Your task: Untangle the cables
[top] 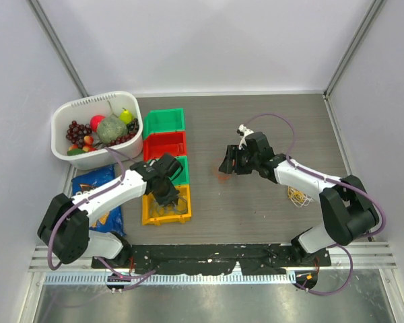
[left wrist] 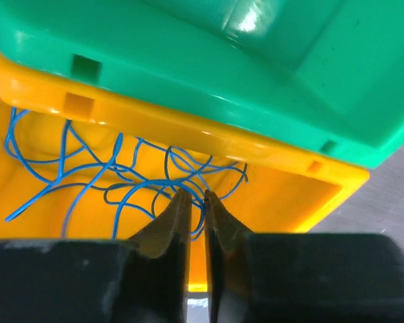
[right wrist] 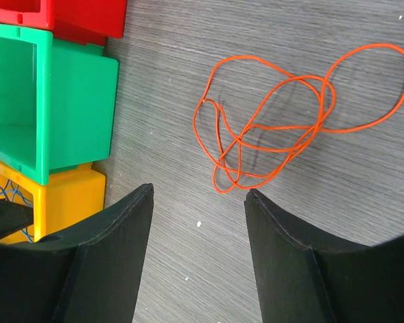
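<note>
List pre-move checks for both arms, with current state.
1. Right gripper open: ok.
2. Orange cable free on the table, clear of the green bin: ok.
3. Orange cable inside the right jaws: not ok, it lies mostly ahead of them.
4. Left gripper holding the blue cable: cannot tell; jaws nearly closed, strand in the gap.
5. Blue cable untangled: not ok, loops cross inside the yellow bin.

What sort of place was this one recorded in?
Probably a robot lab test cell: blank white walls box in the table, which holds staged props, a basket of fruit and a row of coloured bins.
</note>
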{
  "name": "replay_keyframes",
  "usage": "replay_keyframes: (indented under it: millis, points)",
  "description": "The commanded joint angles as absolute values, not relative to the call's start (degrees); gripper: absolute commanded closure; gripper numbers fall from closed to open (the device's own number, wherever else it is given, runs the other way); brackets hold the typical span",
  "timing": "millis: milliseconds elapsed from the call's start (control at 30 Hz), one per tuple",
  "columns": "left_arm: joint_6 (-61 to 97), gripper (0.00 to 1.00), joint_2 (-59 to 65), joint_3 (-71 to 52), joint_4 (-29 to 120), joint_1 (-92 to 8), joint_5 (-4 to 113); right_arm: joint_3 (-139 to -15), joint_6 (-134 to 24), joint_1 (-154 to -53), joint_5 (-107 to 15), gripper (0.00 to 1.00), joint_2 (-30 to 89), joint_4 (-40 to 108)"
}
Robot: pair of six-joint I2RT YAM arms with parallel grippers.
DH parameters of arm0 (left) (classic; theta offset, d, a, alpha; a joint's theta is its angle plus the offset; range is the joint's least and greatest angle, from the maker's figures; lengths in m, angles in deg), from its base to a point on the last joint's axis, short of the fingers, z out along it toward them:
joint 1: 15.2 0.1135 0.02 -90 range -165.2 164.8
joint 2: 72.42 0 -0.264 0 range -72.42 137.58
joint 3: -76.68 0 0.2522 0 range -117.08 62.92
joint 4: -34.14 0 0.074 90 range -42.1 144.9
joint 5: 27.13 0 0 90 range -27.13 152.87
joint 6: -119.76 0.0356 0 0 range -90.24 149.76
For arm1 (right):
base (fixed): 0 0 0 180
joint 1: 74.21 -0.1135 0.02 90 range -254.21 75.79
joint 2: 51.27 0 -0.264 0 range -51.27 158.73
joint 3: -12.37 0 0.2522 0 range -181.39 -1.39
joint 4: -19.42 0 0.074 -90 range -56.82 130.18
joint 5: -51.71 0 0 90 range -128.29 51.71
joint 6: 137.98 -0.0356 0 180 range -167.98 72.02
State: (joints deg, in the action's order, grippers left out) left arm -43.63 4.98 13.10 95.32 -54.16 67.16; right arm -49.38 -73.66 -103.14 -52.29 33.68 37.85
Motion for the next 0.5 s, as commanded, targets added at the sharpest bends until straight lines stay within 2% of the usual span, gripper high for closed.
replay_keyframes:
  millis: [0,67,133,367,433,467]
  points:
    - [-40.7,0.61,3.3,8.9,96.3,-54.0,66.3,-49.6,-73.8,-103.6,-51.0,0.38,31.2,35.2]
    - [-39.9,0.40,1.9,7.0,98.9,-53.9,68.5,-49.8,-73.4,-103.4,-50.8,0.38,31.2,35.1]
    - [-38.7,0.32,0.4,4.4,101.7,-53.8,70.4,-50.3,-72.7,-103.5,-50.5,0.38,31.5,35.6]
    - [-29.9,0.18,-3.9,-6.7,111.0,-53.4,74.4,-53.5,-70.6,-103.5,-46.4,0.38,32.5,38.7]
    - [-25.0,0.08,-5.3,-9.2,111.6,-53.5,74.2,-55.4,-70.4,-103.6,-44.6,0.38,33.6,40.9]
    - [-23.0,0.07,-5.8,-10.4,110.9,-53.5,73.7,-56.7,-70.4,-103.5,-43.5,0.38,33.9,42.5]
